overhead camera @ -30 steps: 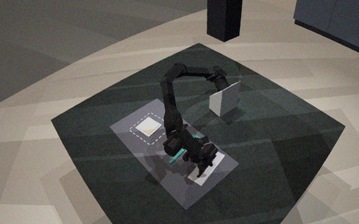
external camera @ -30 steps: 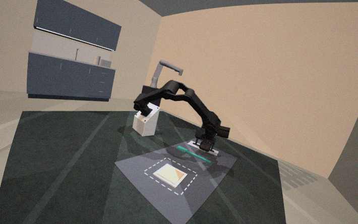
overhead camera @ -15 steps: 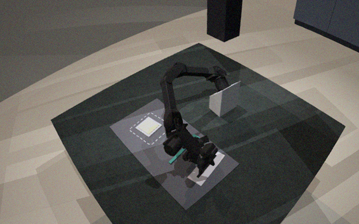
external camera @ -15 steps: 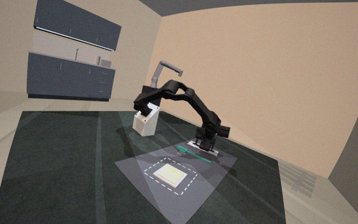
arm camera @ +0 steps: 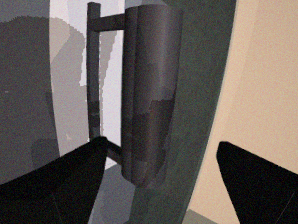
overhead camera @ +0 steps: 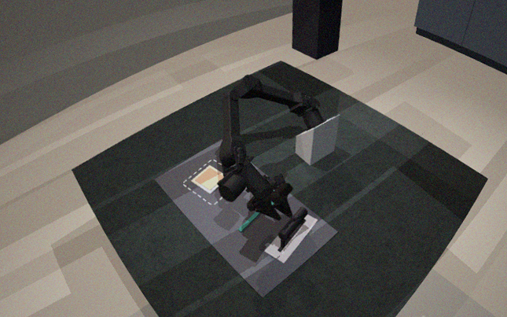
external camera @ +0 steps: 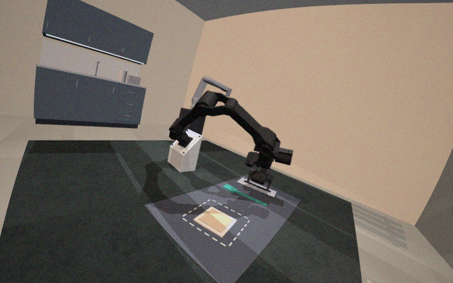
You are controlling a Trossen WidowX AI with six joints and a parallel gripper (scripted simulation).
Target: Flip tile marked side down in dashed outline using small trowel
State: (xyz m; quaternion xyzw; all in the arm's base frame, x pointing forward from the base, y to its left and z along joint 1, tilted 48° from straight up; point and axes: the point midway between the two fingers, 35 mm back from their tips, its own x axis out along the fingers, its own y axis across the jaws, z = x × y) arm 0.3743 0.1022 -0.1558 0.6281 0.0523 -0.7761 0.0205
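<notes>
The trowel (overhead camera: 292, 229) (arm camera: 152, 90) has a dark round handle on two posts over a flat white blade. It lies blade-down on the grey mat (overhead camera: 262, 283) (external camera: 267, 235). My gripper (overhead camera: 284, 217) (external camera: 261, 178) (arm camera: 164, 147) is open and empty just clear of the handle; the handle shows beyond the fingertips in the wrist view. The tile (overhead camera: 207, 177) (external camera: 213, 221) lies flat inside the dashed outline (external camera: 228, 245), apart from the trowel. Its upper face has a pale border round an orange-and-yellow centre under uneven light. Its underside is hidden. My arm covers one tile corner in the top view.
A flat green spatula-like tool (overhead camera: 248, 222) (external camera: 247, 195) lies on the mat between trowel and tile, partly under the arm in the top view. The white base block (overhead camera: 309, 146) (external camera: 184, 159) stands on the dark table beyond the mat.
</notes>
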